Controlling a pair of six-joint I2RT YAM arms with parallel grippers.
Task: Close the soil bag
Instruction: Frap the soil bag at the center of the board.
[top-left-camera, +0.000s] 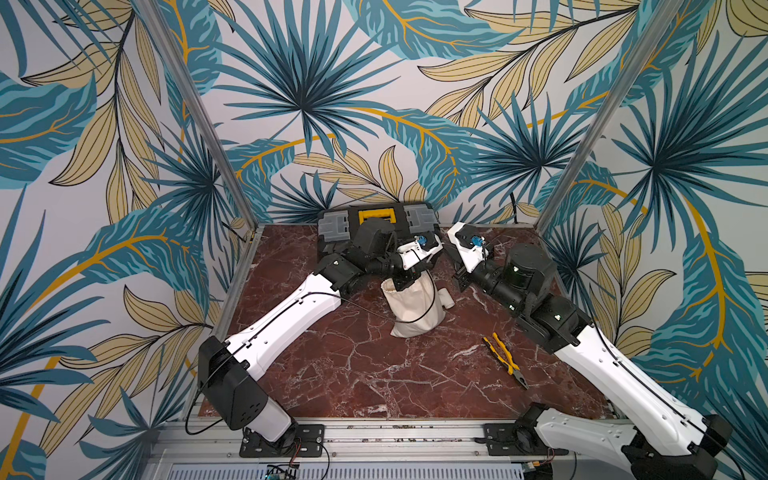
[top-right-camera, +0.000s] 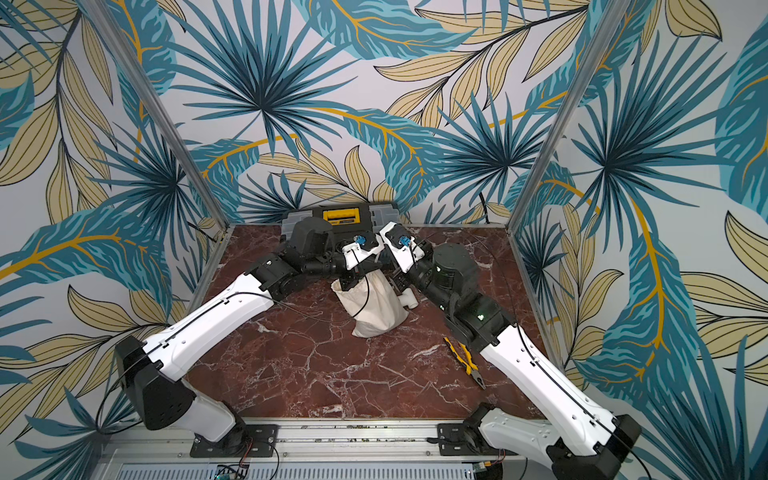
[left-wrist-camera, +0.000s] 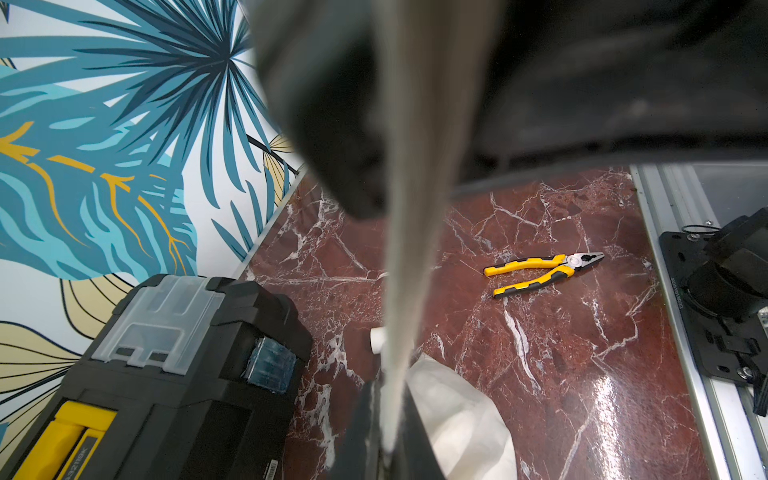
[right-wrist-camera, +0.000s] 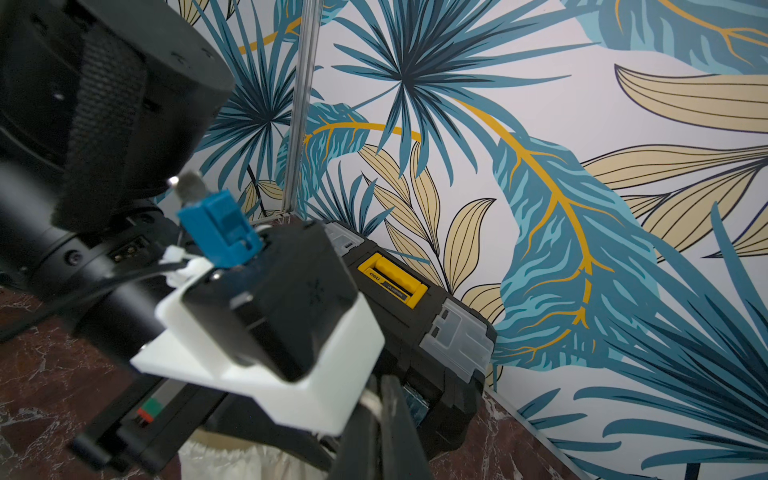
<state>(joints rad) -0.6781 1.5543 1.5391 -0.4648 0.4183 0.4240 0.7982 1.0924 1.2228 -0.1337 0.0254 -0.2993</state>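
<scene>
Although left jaws pinch its cord (left-wrist-camera: 405, 291) and right jaws are closed, the soil bag (top-left-camera: 412, 311) looks only partly cinched.

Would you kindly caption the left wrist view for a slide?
Left end effector pinching the drawstring of the soil bag, pliers and toolbox on the table.

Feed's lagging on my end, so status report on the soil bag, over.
Both shut: left gripper on cord, right gripper on cord. The soil bag stands, mouth mostly hidden under them. White pipe fitting beside it, pliers clear.
</scene>
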